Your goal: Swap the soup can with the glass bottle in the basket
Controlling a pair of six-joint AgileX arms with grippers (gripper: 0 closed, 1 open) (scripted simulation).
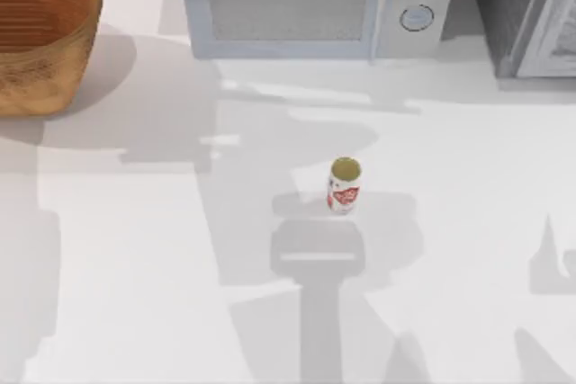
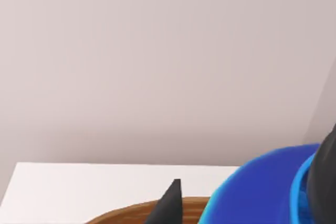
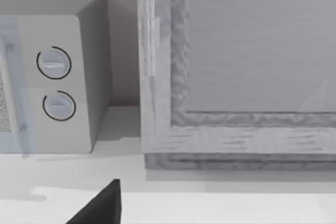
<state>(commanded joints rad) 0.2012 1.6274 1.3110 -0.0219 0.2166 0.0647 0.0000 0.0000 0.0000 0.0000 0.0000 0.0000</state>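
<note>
Meanwhile, soup can stands outside the basket.

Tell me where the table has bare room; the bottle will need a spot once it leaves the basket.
Widest bare patch: the table between the basket at far left and the soup can mid-table. Right of the can is also bare. Tightest is the back edge, with the microwave and a grey cabinet. The glass bottle sits beside the left claw above the basket.

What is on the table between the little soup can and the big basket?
Nothing. In the top view, the stretch of white table between the soup can and the basket is bare, crossed only by grey shadows.
</note>
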